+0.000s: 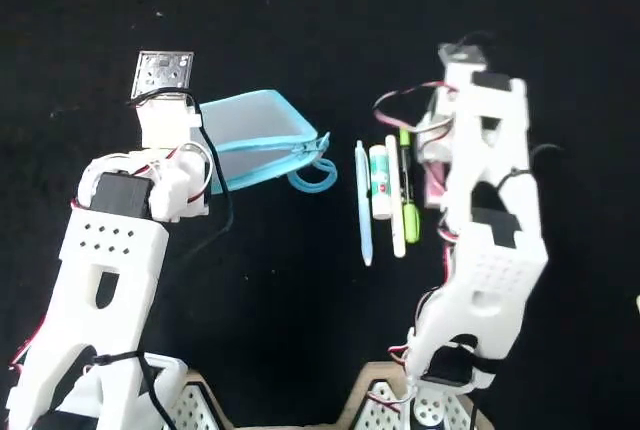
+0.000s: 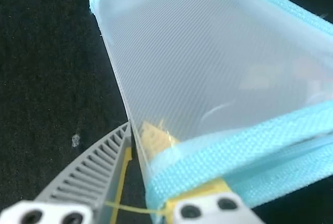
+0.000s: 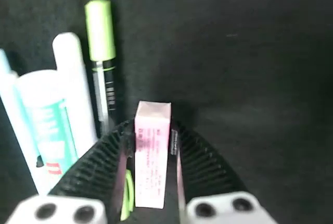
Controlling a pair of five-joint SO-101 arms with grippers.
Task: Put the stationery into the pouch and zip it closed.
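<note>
A translucent pouch [image 1: 255, 140] with a light blue zip band lies left of centre, its blue pull loop [image 1: 316, 179] toward the stationery. My left gripper [image 1: 200, 165] is shut on the pouch's [image 2: 208, 62] near-left edge, by the zip band [image 2: 244, 146], with a grey finger [image 2: 96, 169] beside the mesh. A blue pen [image 1: 363, 205], a glue stick [image 1: 379, 182], a white pen [image 1: 396, 212] and a green pen [image 1: 408, 195] lie side by side. My right gripper [image 3: 150, 128] is shut on a pink eraser [image 3: 152, 156] just right of the green pen [image 3: 99, 31].
Black cloth [image 1: 300, 30] covers the table. Both arm bases [image 1: 400, 405] stand at the front edge. The right arm [image 1: 490, 210] rises just right of the stationery row. Bare cloth lies between the pouch and the pens.
</note>
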